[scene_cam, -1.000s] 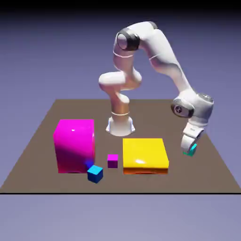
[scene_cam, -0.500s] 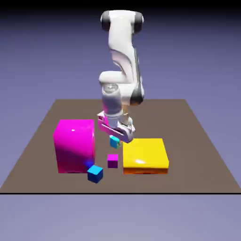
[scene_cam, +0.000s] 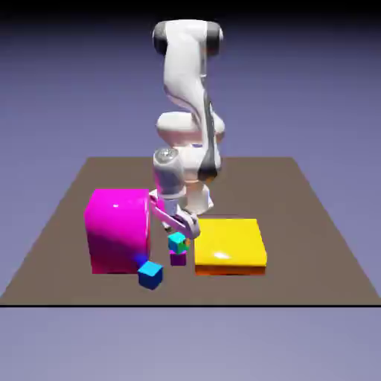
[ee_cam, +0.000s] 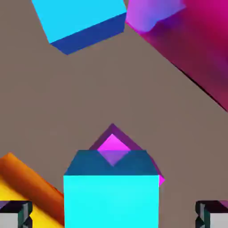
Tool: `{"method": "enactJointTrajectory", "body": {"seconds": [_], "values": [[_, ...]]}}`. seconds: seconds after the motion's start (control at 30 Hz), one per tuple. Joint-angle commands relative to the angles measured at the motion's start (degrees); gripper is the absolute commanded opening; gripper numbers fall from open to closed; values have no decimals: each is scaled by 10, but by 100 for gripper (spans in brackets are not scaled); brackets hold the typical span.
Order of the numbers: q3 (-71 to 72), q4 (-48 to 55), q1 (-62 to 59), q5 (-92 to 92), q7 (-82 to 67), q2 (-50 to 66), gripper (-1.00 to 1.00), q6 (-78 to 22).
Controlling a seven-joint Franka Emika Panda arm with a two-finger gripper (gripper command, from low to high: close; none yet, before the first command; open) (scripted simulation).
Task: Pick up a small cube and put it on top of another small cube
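Note:
The small teal cube rests on top of the tiny magenta-purple cube, between the big magenta block and the yellow block. My gripper hangs low around the teal cube, with the hand tilted. In the hand view the teal cube fills the bottom middle, and a corner of the magenta-purple cube peeks out from under it. The gripper is open: both grey fingertips stand well clear of the teal cube's sides, with a gap on each side.
A large magenta block stands at the exterior view's left, a flat yellow block at its right. A small bright-blue cube lies in front of the magenta block. The hand view shows the blue cube and the magenta block at its top.
The arm swung from the exterior view's right to the middle with the teal cube, lowered it onto the magenta-purple cube, and the jaws opened.

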Motion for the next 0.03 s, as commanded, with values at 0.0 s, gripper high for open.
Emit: {"method": "enactJointTrajectory", "body": {"seconds": [0.0], "values": [[0,0,-1,0,0,-15,100,-15]]}}
